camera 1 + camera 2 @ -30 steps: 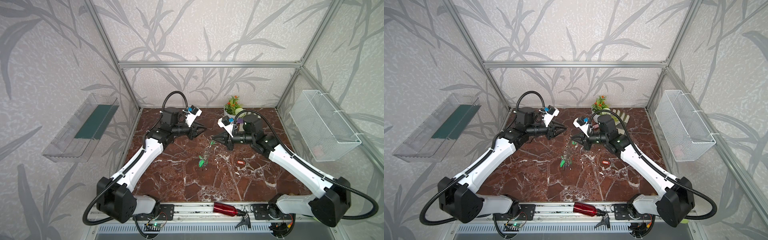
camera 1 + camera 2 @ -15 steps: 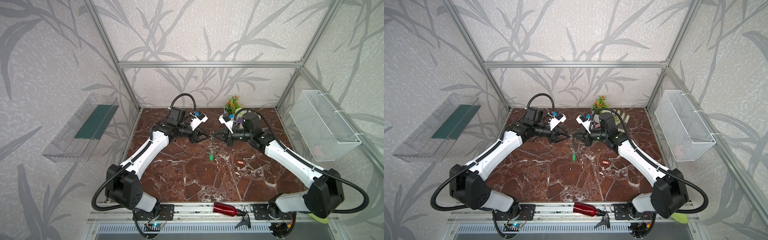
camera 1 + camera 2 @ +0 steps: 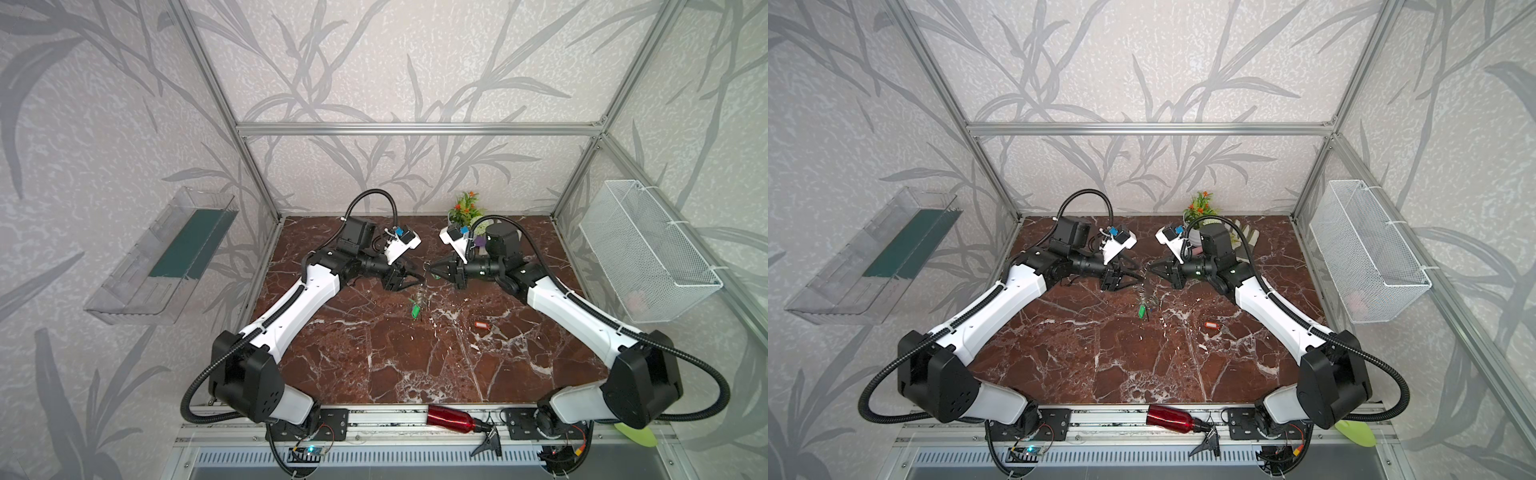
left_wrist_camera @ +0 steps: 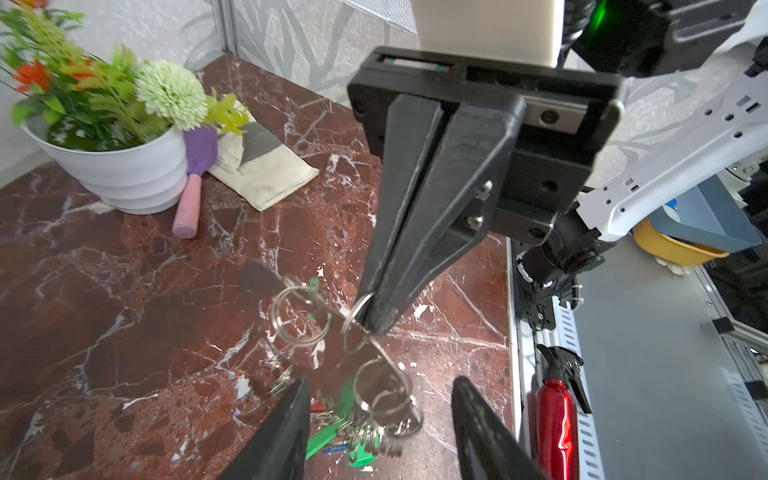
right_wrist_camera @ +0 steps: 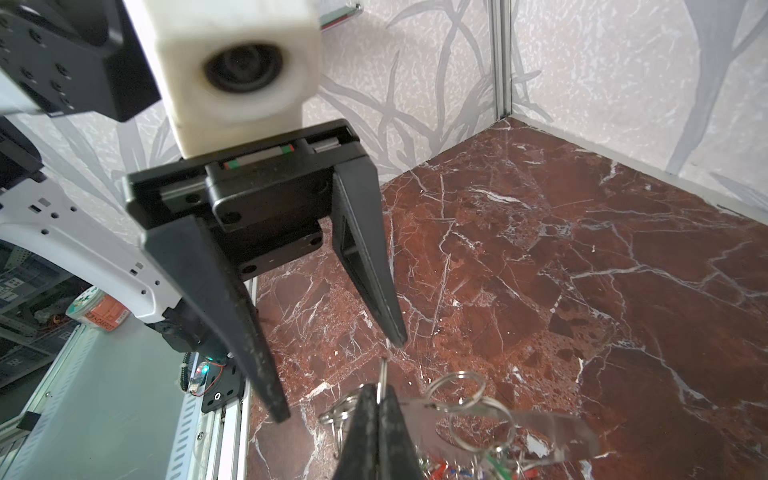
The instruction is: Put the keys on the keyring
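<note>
The brown marble tabletop fills the lower centre of both top views. The left arm rises from the lower left of the frame and the right arm from the lower right. Each is bent at the elbow and reaches toward the centre, so the two tools face each other tip to tip. The left pincer has its fingers moderately apart. In the left wrist view the hanging rings lie in the gap between those fingers, and contact with them cannot be confirmed. The right pincer is fully together, clamped on one silver split ring at the edge of the keyring. The keyring hangs just below centre frame, directly under the two tips, with its grey plate and coloured tags trailing down. Whether the lowest tags touch the tabletop cannot be told. Compared with one second earlier, the left pincer has opened wider and moved in, closing most of the gap to the right pincer. The right pincer now sits slightly higher in the frame with its grip unchanged, and the keyring has moved with it. The loose key, with its red-orange tag, lies flat on the tabletop right of centre, well apart from both pincers and in the same place as before.
</note>
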`<action>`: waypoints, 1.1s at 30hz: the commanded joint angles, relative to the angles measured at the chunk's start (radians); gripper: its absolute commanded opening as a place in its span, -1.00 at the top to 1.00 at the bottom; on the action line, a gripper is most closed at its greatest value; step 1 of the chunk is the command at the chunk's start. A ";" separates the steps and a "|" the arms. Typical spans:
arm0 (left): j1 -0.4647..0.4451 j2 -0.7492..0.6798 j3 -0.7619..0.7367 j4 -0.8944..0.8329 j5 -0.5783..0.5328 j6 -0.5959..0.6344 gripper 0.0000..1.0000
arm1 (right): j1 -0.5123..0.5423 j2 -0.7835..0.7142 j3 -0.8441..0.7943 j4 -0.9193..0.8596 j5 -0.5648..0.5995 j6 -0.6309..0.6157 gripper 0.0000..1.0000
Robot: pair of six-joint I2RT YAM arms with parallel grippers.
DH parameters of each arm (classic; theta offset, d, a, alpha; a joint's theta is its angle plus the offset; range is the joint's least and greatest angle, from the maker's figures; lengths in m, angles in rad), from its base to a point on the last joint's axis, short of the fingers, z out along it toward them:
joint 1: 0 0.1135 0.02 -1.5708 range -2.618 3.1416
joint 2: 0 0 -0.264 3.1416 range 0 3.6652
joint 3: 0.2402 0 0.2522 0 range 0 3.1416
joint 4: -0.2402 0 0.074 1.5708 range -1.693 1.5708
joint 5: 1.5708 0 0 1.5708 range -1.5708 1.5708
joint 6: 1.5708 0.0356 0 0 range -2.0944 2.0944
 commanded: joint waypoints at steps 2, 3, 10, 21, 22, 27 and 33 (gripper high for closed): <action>0.081 -0.114 -0.096 0.220 0.055 -0.149 -0.10 | -0.008 -0.009 0.035 0.087 -0.091 0.036 1.00; 0.101 -0.137 -0.133 0.291 0.065 -0.192 -0.08 | -0.008 -0.009 0.035 0.091 -0.099 0.038 1.00; 0.099 -0.161 -0.193 0.474 0.168 -0.301 0.23 | -0.007 -0.019 0.040 0.090 -0.147 0.052 1.00; 0.046 -0.076 -0.121 0.425 0.208 -0.279 0.30 | -0.005 -0.035 0.046 0.064 -0.166 0.048 1.00; 0.044 -0.071 -0.116 0.420 0.211 -0.280 0.30 | -0.005 -0.035 0.044 0.062 -0.168 0.048 1.00; 0.035 -0.063 -0.109 0.399 0.240 -0.259 0.30 | -0.005 -0.033 0.048 0.061 -0.175 0.046 1.00; 0.030 -0.040 -0.097 0.367 0.242 -0.225 0.31 | -0.005 -0.025 0.059 0.056 -0.186 0.047 1.00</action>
